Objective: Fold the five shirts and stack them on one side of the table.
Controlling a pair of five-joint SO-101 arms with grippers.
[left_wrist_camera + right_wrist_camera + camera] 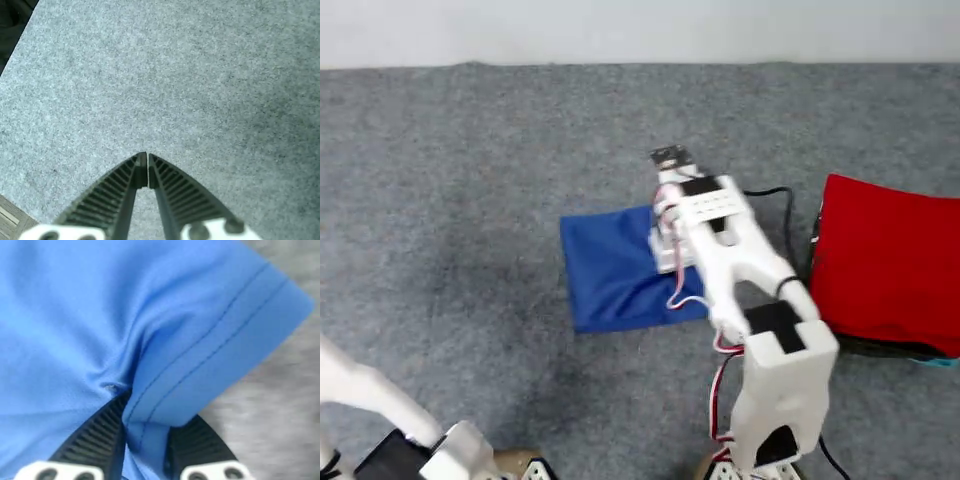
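A folded blue shirt (612, 268) lies mid-table on the grey felt. My right gripper (665, 238) stands at its right edge, shut on a pinched fold of the blue shirt (150, 340); the cloth bunches between its ribbed fingers (100, 435). A red folded shirt (885, 262) tops a stack at the table's right side, with darker layers (895, 348) under it. My left gripper (148, 170) hangs over bare grey felt near the front left, shut on nothing. The left arm (380, 400) shows at the lower left corner.
Grey felt (450, 200) covers the whole table. A black cable (782, 205) runs between the right arm and the red stack. The table's wooden edge (10, 215) shows in the left wrist view.
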